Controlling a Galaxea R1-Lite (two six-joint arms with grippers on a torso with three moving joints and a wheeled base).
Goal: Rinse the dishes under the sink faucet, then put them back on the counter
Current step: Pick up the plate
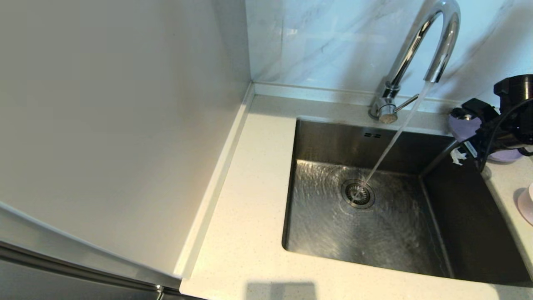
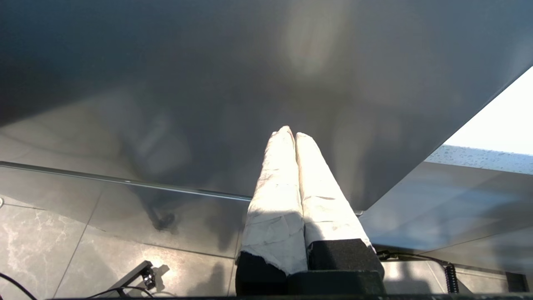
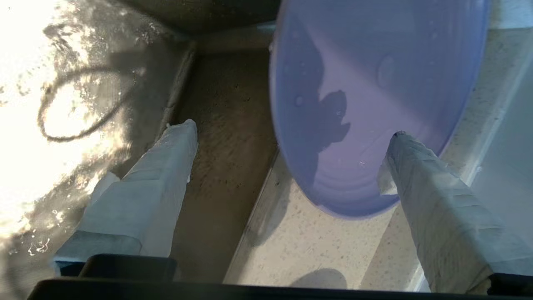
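Note:
The shallow lilac plate [image 1: 458, 126] [image 3: 374, 83] lies on the speckled counter [image 1: 254, 208] at the far right corner of the sink [image 1: 325, 141], with water drops on it. My right gripper [image 1: 479, 139] [image 3: 293, 130] hovers over it, open wide and holding nothing. One finger [image 3: 416, 166] is above the plate's rim, the other finger [image 3: 166, 158] above the inside of the sink. A pale pink bowl [image 1: 525, 204] shows at the right edge of the head view. The chrome faucet [image 1: 420, 46] is running, and its stream [image 1: 395, 137] hits the drain strainer [image 1: 358, 193].
A plain wall panel [image 1: 125, 125] closes off the left side, and a marble-veined wall [image 1: 333, 37] stands behind the faucet. My left gripper [image 2: 291, 134] is parked low beside a dark cabinet front, out of the head view.

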